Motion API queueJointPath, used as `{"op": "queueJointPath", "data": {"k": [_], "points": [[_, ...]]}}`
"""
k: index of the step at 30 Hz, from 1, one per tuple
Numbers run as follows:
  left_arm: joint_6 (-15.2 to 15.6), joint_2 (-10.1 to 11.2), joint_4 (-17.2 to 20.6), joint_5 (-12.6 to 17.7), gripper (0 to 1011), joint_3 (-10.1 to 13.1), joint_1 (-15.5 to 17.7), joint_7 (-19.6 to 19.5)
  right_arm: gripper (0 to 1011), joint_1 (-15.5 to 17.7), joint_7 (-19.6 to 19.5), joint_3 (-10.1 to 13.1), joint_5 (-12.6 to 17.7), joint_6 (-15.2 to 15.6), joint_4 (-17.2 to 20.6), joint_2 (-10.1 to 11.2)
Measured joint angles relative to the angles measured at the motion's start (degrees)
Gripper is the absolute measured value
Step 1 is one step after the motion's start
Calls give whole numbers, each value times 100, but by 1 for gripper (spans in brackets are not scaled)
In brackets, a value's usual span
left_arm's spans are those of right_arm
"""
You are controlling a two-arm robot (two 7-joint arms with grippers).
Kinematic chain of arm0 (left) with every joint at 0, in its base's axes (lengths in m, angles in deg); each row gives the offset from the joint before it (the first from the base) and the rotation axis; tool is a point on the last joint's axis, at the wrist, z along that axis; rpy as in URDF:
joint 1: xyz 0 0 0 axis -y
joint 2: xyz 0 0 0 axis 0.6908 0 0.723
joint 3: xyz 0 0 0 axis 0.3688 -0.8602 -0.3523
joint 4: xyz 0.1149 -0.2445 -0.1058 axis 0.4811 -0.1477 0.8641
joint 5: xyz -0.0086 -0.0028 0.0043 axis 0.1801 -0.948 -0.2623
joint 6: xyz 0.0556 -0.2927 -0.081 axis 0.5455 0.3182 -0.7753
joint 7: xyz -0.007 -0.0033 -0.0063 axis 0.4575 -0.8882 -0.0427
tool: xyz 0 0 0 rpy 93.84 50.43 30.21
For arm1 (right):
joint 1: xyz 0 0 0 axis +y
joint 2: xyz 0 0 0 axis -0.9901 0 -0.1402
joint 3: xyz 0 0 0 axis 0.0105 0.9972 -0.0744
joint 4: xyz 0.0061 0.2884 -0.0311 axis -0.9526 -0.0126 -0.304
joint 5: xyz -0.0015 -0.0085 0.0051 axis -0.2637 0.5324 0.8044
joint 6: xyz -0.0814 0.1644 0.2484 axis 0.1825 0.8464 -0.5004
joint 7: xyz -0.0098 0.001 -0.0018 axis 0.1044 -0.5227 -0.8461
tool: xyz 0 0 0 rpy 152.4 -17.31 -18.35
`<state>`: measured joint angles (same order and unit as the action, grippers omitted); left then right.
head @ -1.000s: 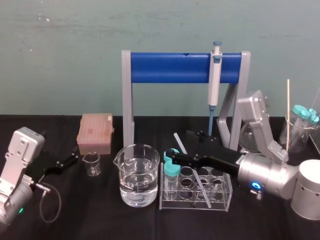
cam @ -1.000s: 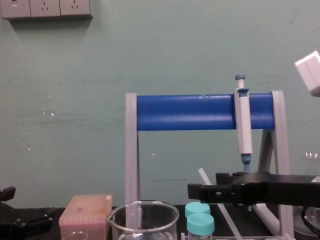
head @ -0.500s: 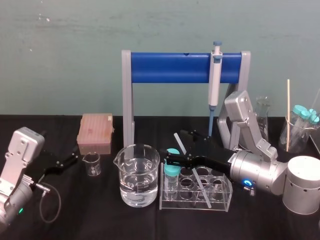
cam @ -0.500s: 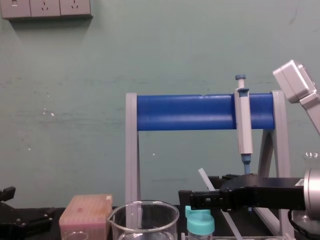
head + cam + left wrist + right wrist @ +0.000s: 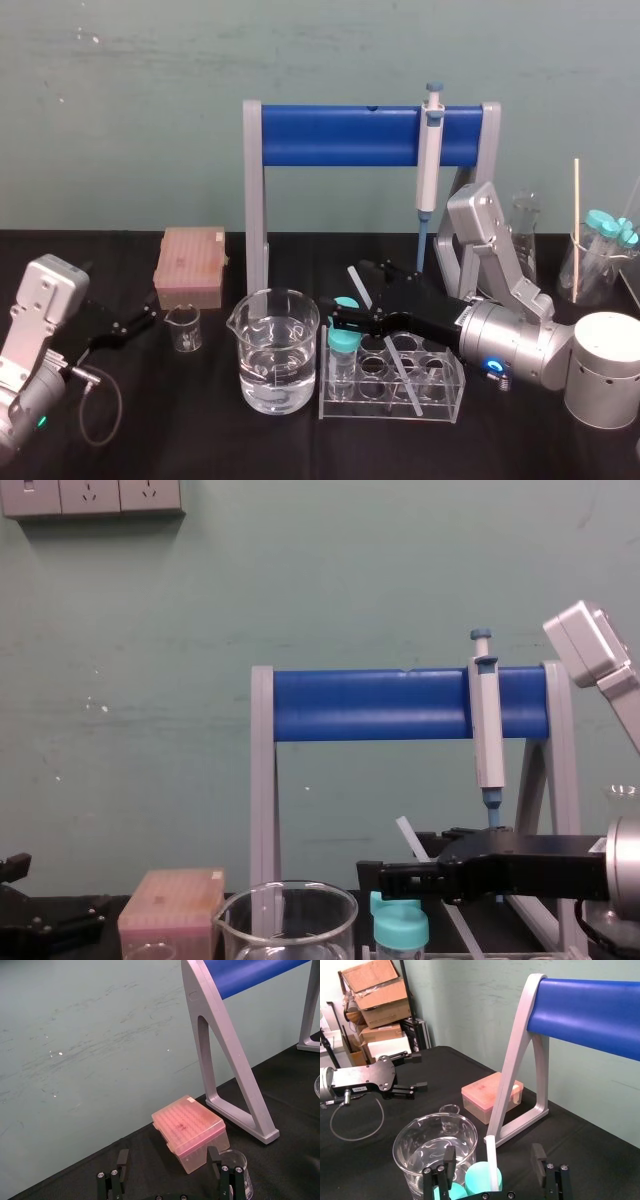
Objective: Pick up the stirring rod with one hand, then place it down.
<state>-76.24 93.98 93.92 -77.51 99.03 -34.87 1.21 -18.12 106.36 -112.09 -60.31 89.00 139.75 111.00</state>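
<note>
- Your right gripper (image 5: pixel 493 1155) has slid left and now sits spread around the rod (image 5: pixel 491 1149).
- Closing crooked, you could tip the capped tube (image 5: pixel 343 346) beside it.
- Left gripper (image 5: pixel 150 318) idles lower left.

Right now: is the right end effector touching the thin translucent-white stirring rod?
Apart. In the right wrist view, the stirring rod stands between the open fingers of the right end effector, with a clear gap on each side.

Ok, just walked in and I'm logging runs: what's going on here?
The right gripper is out over the test tube rack, open, its jaws either side of the thin white stirring rod that leans in the rack. The rod is not gripped yet. The left gripper is parked, open, off to the left.
</note>
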Motion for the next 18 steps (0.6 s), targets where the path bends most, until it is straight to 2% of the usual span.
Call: {"op": "queueJointPath", "data": {"k": [4, 7, 12, 18], "points": [[0, 1, 0, 0, 1000, 0, 0, 0, 908, 2, -1, 1, 4, 5, 1, 2], [0, 0, 0, 0, 1000, 0, 0, 0, 803, 4, -1, 3, 8, 9, 2, 3], [0, 0, 0, 0, 1000, 0, 0, 0, 682, 4, -2, 5, 14, 13, 4, 5], [0, 0, 0, 0, 1000, 0, 0, 0, 466, 4, -2, 5, 21, 18, 6, 7]]}}
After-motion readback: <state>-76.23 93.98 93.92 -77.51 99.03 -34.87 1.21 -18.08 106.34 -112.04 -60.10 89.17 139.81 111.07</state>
